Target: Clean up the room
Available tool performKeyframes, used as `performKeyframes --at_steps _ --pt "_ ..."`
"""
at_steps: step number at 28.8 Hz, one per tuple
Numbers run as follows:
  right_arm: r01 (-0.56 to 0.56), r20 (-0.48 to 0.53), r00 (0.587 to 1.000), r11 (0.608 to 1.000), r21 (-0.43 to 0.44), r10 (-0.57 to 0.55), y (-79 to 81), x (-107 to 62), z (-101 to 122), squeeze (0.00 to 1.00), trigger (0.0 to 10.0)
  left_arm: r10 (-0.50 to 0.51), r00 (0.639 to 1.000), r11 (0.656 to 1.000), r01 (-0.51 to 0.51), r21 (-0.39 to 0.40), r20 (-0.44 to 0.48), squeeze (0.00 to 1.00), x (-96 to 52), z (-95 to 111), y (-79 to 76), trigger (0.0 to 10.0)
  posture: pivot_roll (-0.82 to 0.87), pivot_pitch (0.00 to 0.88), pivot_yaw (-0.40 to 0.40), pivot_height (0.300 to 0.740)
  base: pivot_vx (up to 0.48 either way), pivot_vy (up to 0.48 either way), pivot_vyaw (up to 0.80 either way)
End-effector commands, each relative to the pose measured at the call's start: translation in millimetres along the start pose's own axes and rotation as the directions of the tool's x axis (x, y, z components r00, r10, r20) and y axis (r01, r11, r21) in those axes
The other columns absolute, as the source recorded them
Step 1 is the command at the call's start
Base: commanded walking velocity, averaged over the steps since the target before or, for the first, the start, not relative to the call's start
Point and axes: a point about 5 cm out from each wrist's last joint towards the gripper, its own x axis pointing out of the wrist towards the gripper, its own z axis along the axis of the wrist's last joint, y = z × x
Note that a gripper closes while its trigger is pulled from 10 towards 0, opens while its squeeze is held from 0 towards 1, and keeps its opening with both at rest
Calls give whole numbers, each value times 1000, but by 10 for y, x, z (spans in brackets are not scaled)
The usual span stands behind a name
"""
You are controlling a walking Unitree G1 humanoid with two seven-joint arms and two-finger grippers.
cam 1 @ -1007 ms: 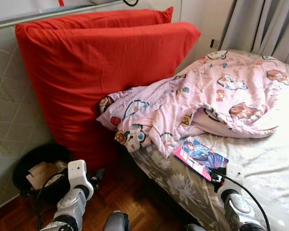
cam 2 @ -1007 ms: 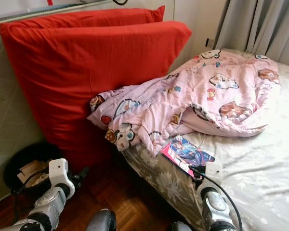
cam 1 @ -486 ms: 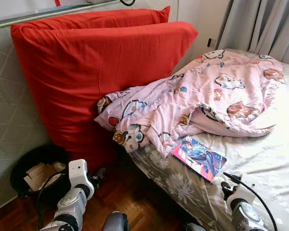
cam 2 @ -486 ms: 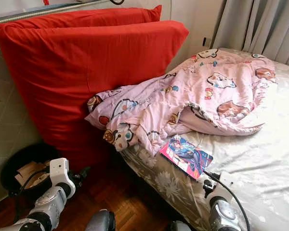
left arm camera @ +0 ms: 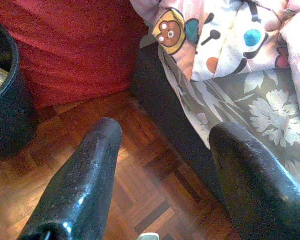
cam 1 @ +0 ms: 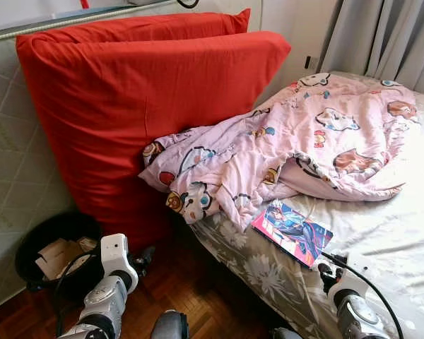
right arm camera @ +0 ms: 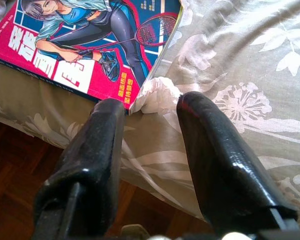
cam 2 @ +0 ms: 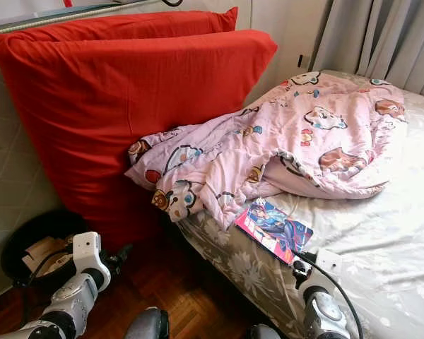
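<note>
Magazine [cam 1: 292, 232] flat on bed [cam 1: 381, 240] — long axis diagonal; right hand [right arm camera: 150, 107] spread, empty, at its corner.

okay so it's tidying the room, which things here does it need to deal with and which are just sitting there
Likely part of the job:
comic book on the bed, by the right gripper
crumpled pink blanket

Just there:
red pillows
black bin on the floor
curtains
left gripper, idle

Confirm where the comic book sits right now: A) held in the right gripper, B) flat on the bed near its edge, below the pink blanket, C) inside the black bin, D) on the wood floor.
B: the comic book lies flat on the floral sheet near the bed's edge, just below the pink blanket, with the open right gripper at its corner, not holding it.
</note>
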Motion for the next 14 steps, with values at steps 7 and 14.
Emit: performKeyframes --at_steps 7,14 --pt "-14 -9 1000 1000 -11 14 48 16 18 0 10000 7 1000 1000 -7 4 2 0 -5 19 40 10000 91 0 4 628 262 0 0" --pt "-15 -17 1000 1000 -13 15 54 18 14 0 10000 7 1000 1000 -7 4 3 0 -5 20 42 10000 93 0 3 628 286 0 0"
